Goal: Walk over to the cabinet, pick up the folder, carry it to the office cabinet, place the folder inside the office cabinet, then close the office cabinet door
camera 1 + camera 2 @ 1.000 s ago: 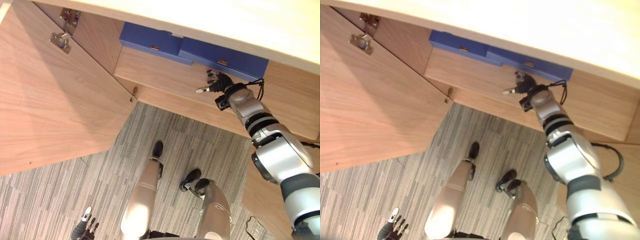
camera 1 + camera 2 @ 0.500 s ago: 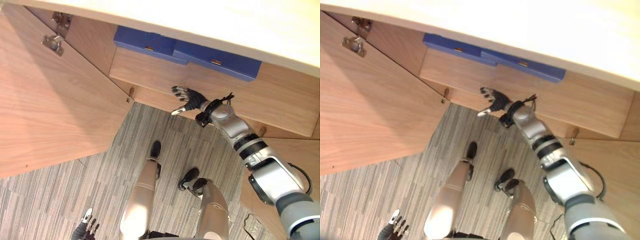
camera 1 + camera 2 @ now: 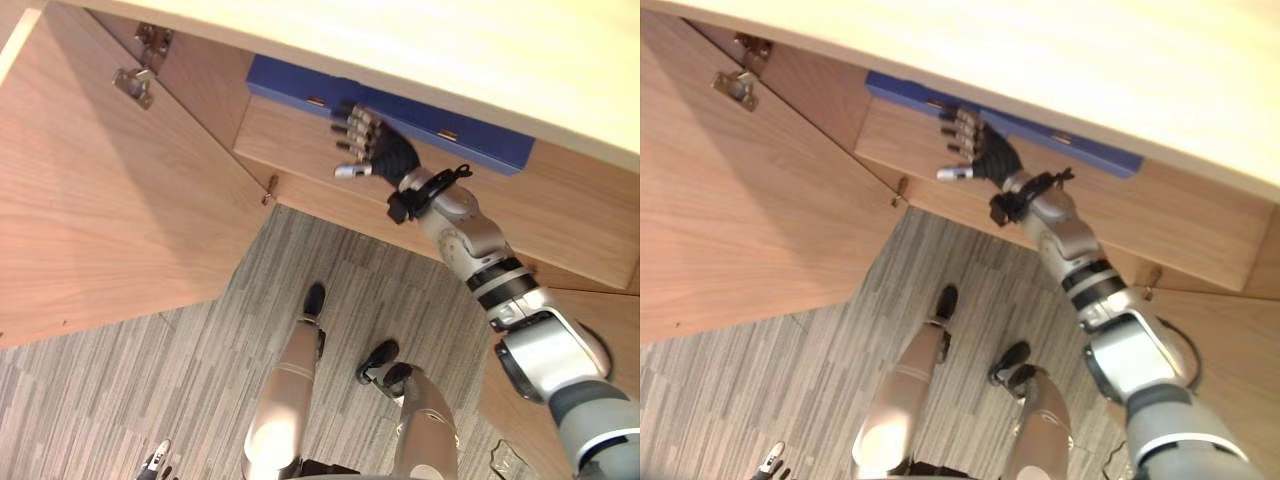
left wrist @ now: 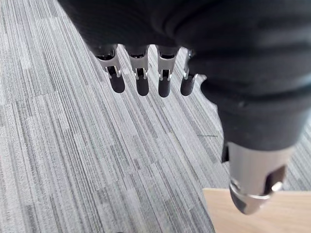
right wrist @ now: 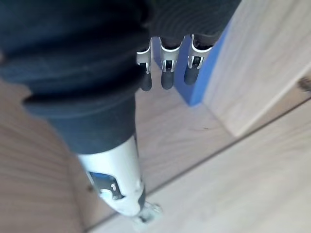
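inside the open cabinet, on its shelf (image 3: 300, 140), a blue folder (image 3: 485, 145) lies flat with a second blue folder (image 3: 290, 82) beside it, both pushed to the back under the top panel. the right hand (image 3: 372, 150) is raised in front of them where the two meet, fingers straight and slightly apart, thumb out to the side, holding nothing. the right wrist view shows its fingertips (image 5: 166, 80) just before a blue folder's corner; whether they touch it cannot be told. the head views show the cabinet door (image 3: 110, 210) swung wide at the left, its hinge (image 3: 133, 85) bare. the left hand (image 4: 138, 73) hangs over the grey carpet (image 4: 73, 145), fingers loose and empty.
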Motion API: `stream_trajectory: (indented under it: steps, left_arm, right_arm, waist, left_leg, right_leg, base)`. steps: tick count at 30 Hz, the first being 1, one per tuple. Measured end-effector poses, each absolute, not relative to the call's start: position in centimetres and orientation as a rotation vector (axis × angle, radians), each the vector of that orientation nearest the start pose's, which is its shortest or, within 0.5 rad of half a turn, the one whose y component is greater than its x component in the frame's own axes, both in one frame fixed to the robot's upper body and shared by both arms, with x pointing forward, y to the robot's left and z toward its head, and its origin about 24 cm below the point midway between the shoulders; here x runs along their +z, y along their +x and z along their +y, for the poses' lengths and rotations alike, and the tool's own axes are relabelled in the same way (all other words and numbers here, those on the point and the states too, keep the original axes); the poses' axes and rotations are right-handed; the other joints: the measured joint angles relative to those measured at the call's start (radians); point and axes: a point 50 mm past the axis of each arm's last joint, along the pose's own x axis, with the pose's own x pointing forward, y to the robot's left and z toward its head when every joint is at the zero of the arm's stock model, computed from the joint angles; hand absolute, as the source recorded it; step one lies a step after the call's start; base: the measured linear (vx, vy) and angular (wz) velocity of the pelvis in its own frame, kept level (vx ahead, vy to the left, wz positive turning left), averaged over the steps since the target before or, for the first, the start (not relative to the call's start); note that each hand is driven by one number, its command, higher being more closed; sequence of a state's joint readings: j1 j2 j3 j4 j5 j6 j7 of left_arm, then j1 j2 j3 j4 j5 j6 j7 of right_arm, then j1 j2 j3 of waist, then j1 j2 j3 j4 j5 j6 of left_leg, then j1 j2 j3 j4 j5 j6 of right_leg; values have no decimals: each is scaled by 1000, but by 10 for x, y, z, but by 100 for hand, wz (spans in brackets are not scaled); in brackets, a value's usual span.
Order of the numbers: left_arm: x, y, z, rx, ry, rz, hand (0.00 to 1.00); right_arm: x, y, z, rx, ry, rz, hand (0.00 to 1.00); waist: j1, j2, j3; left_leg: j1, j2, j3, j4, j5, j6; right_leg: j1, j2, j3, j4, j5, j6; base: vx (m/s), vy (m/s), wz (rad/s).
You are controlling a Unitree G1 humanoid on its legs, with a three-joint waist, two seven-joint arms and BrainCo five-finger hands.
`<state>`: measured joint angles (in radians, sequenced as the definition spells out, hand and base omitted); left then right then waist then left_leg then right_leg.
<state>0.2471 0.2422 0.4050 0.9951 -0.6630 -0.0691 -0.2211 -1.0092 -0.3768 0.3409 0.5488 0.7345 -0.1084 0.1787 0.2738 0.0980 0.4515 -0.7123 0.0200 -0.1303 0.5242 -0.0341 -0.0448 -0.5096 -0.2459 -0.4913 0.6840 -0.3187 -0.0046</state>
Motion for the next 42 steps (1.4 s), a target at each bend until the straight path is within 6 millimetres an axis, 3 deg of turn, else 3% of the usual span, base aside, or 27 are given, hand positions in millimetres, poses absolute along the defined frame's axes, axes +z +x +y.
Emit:
stream_trajectory:
  steps: [2, 6, 13, 17, 25, 33, 42]
  left_arm:
    - [-135, 39, 302, 780, -581, 768, 0]
    - [-130, 48, 309, 821, -592, 713, 0]
    - [-124, 63, 308, 836, -616, 634, 0]
    - [-126, 66, 303, 839, -633, 634, 0]
    - [-134, 65, 286, 846, -680, 680, 0]
    - [-139, 69, 272, 809, -693, 709, 0]
    - [-139, 70, 269, 801, -702, 711, 0]
  right_arm:
    - [261, 388, -93, 484, 244, -469, 0]
    - [277, 389, -75, 472, 319, -487, 0]
    - [292, 392, -34, 496, 348, -418, 0]
    - [301, 393, -24, 491, 316, -398, 0]
    - [289, 407, -36, 334, 345, -300, 0]
    - [305, 414, -80, 221, 547, -329, 0]
    - [311, 417, -118, 132, 636, -363, 0]
  waist:
    - [18, 15, 5]
    - [21, 20, 3]
    - [52, 44, 7]
    - [54, 61, 11]
    - [75, 65, 11]
    - [74, 77, 15]
    - [69, 80, 16]
  left_leg:
    - [-3, -5, -3, -3, 3, -1]
    - [-23, -23, -25, 4, 9, -1]
    - [-84, -47, -54, 104, -32, -7]
    - [-105, -63, -73, 126, -37, -9]
    - [-116, -78, -82, 104, -20, -12]
    - [-121, -79, -92, 99, -15, -18]
    - [-125, -78, -91, 76, -3, -21]
  right_leg:
    - [-4, -6, -4, 7, -3, 2]
    - [-9, -26, -36, 27, -22, -1]
    - [-29, -55, -59, 111, -71, -3]
    - [-34, -71, -78, 141, -85, -3]
    - [-51, -87, -89, 153, -95, -5]
    - [-52, -85, -99, 152, -99, -10]
    - [-68, -87, -97, 153, -100, -13]
  base:
    - [-16, 13, 7]
    - [23, -2, 24]
    - [15, 18, 15]
    - [-47, 22, 19]
    - [3, 1, 8]
    - [23, -4, 3]
    - [19, -1, 0]
